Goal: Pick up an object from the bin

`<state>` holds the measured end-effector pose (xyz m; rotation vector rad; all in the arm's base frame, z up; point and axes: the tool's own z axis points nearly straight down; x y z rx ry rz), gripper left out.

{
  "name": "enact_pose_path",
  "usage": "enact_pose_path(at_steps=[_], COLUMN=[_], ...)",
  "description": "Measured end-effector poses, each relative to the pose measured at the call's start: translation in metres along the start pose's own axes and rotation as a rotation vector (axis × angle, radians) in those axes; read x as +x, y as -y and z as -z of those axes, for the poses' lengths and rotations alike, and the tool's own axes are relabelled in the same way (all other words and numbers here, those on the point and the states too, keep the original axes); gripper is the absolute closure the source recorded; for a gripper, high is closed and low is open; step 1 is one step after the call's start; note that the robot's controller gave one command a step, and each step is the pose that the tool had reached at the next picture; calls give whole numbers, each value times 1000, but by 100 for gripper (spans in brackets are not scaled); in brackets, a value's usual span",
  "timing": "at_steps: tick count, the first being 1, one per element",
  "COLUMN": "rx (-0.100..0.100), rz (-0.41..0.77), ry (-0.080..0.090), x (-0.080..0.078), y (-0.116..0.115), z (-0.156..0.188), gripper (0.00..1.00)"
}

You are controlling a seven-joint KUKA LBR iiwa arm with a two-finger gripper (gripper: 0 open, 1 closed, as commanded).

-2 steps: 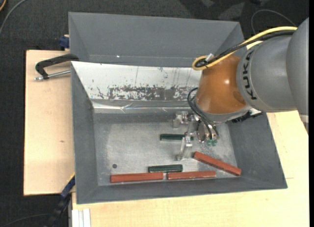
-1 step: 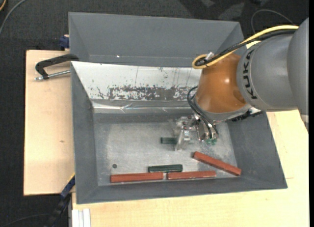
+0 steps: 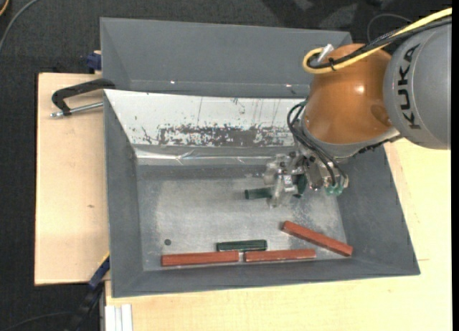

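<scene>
The gripper [image 3: 281,188] is low in the bin [image 3: 118,200] with a small dark green block [image 3: 254,194] right at its tip, but I cannot tell if it is open or closed, and the block looks not lifted yet.

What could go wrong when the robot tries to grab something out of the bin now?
1. The small dark green piece right beside the gripper lies flat on the bin floor, so it may get nudged away instead of lifted.
2. The long red-brown sticks lie close along the front wall, so a grab there might bump the wall.
</scene>
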<state>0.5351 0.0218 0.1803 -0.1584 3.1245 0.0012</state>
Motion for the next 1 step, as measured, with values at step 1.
enact_pose_path(at_steps=[1], rx=[1], rz=[25], ry=[3], x=[10], y=[-5], z=[130], gripper=[100])
